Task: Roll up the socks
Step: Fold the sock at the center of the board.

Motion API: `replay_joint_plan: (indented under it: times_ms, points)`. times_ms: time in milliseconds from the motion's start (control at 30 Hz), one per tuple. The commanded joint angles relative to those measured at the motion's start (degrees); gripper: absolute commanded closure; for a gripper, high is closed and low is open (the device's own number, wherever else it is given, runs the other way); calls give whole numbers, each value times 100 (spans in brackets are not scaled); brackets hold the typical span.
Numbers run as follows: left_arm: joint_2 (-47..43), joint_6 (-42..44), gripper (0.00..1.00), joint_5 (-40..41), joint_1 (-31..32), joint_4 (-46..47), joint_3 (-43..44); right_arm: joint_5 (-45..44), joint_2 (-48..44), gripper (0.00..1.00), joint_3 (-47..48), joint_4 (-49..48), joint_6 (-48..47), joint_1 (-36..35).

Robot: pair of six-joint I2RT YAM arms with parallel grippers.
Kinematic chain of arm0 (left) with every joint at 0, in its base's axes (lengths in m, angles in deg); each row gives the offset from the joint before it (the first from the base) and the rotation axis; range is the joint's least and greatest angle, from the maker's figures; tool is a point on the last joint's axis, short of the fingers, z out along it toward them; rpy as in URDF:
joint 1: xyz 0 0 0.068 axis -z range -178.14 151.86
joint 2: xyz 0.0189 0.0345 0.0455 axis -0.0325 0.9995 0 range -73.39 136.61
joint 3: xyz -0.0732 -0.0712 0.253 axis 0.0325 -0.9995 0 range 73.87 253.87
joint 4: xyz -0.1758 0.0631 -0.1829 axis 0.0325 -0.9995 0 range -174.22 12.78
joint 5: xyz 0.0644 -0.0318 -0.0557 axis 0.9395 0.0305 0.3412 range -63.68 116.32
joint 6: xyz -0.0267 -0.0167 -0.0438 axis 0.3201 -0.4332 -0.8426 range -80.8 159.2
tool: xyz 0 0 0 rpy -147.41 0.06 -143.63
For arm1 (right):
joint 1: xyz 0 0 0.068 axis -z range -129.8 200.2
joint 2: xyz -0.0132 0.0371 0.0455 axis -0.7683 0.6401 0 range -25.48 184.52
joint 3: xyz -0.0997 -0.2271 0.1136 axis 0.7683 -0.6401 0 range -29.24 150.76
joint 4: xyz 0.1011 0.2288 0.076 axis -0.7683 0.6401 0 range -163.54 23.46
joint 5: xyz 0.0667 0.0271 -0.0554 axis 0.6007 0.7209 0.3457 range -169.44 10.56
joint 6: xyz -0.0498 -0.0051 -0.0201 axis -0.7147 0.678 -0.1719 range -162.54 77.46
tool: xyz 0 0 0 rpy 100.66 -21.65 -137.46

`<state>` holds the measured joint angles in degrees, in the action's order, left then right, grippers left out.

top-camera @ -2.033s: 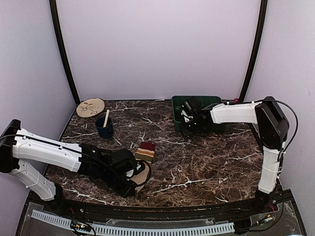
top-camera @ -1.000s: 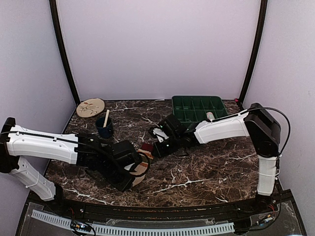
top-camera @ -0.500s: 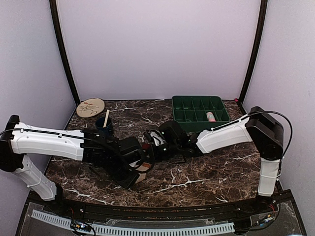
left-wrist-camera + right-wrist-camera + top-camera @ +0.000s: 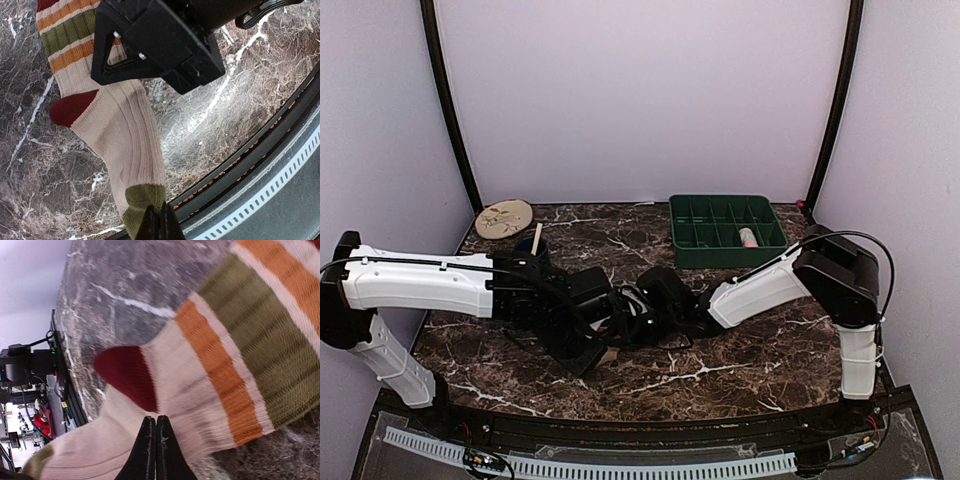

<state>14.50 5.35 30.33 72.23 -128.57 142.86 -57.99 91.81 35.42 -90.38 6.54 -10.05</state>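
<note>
The tan sock (image 4: 120, 135) lies stretched out on the marble, with a red heel (image 4: 127, 375), an olive toe (image 4: 145, 202) and orange and olive stripes. My left gripper (image 4: 157, 224) is shut on the olive toe, near the table's front edge. My right gripper (image 4: 155, 426) is shut with its tips pinching the cream fabric just beside the red heel. In the top view the left gripper (image 4: 595, 348) and the right gripper (image 4: 636, 320) meet at the table's middle and hide almost all of this sock. The pink sock (image 4: 748, 237) lies rolled in the green tray (image 4: 725, 260).
A round beige patterned plate (image 4: 504, 218) sits at the back left. Behind my left arm stands a dark mug (image 4: 530, 252) with a stick in it. The table's front rail (image 4: 260, 165) runs close by the sock's toe.
My right arm has swung left from the green tray to the tan sock and shut by the heel. The pink sock stays in the tray. My left gripper has shifted slightly right, still gripping.
</note>
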Motion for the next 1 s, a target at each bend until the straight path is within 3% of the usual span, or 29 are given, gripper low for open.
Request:
replay_joint_plan:
  times_ms: [0, 467, 967]
  points:
    - [72, 227, 100, 161, 27, -373, 346, -21, 167, 100, -124, -294, 136, -39]
    - [604, 991, 100, 1002, -110, -1082, 1422, -65, 187, 100, -502, -400, 339, -40]
    - [822, 2085, 100, 1259, -814, 72, 1489, -52, -3, 100, -769, -592, 689, 32]
